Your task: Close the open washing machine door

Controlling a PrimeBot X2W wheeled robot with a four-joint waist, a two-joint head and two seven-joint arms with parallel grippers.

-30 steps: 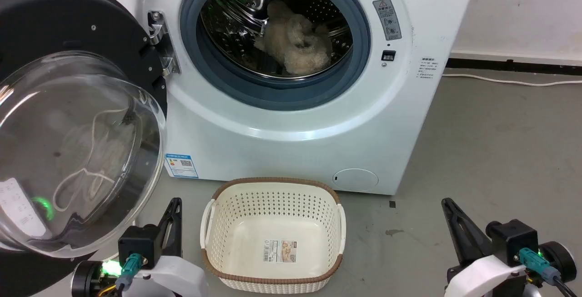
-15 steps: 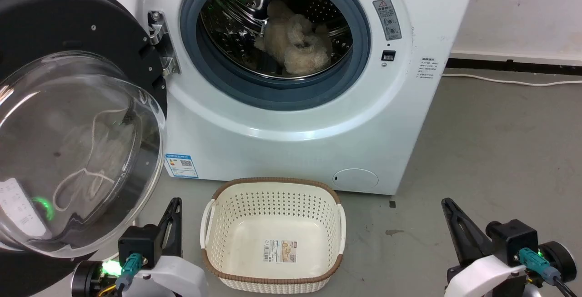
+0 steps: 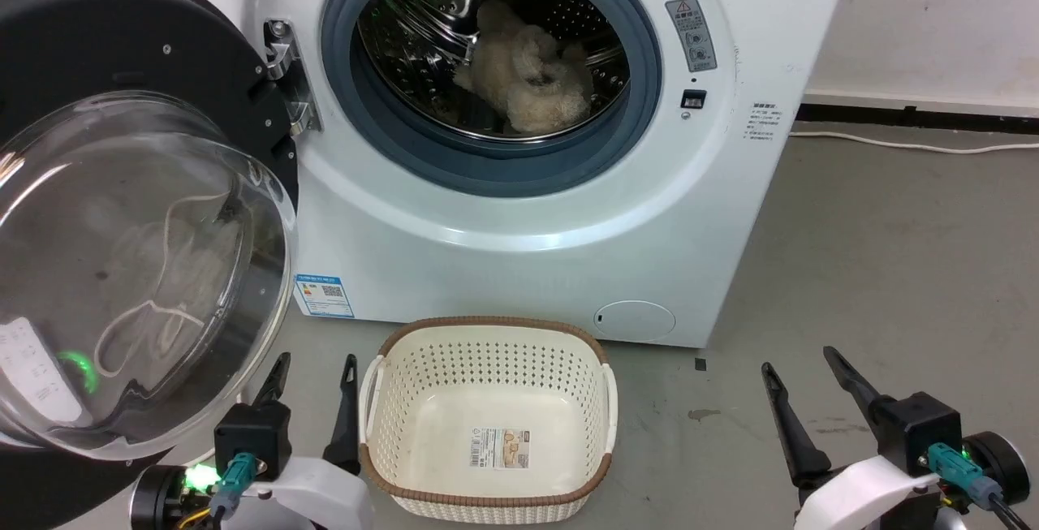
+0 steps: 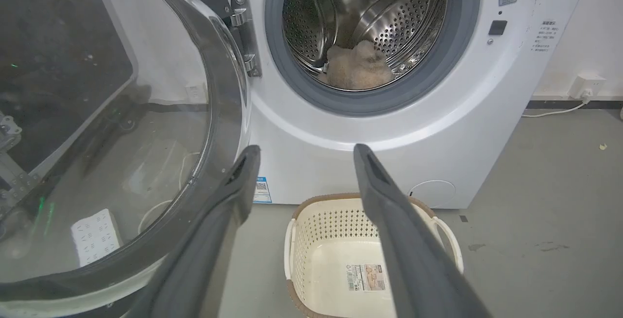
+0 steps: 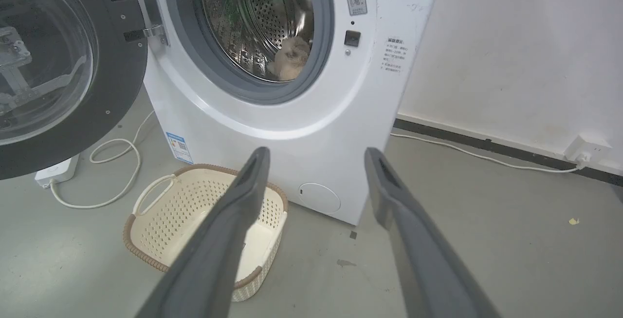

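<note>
Looking down from the head view, we see the washing machine door (image 3: 138, 230) swung wide open at the left. It hangs from the metal hinge (image 3: 284, 79) on the left edge of the washing machine (image 3: 519, 221), its glass bowl bulging toward us. The drum mouth lies far and to the right of the door, with a fluffy beige item (image 3: 523, 79) inside. A cream basket (image 3: 487, 327) stands on the floor just in front of the machine. The left fingers (image 3: 344, 412) are spread wide and empty, near the door's lower rim and beside the basket. The right fingers (image 3: 789, 424), also wide and empty, sit well apart from the door at the near right.

In the left wrist view, the door's rim curves down the left side, and one of the left fingers (image 4: 224, 201) overlaps its lower edge. We cannot tell whether they touch.

In the right wrist view, the door is far off to the left, beyond the basket, and the right fingers (image 5: 233, 220) point at the machine's lower front.

We judge the left arm to be the nearer one. The door lies left of its fingers, so closing calls for reaching behind the free edge and sweeping it rightward about the hinge.
</note>
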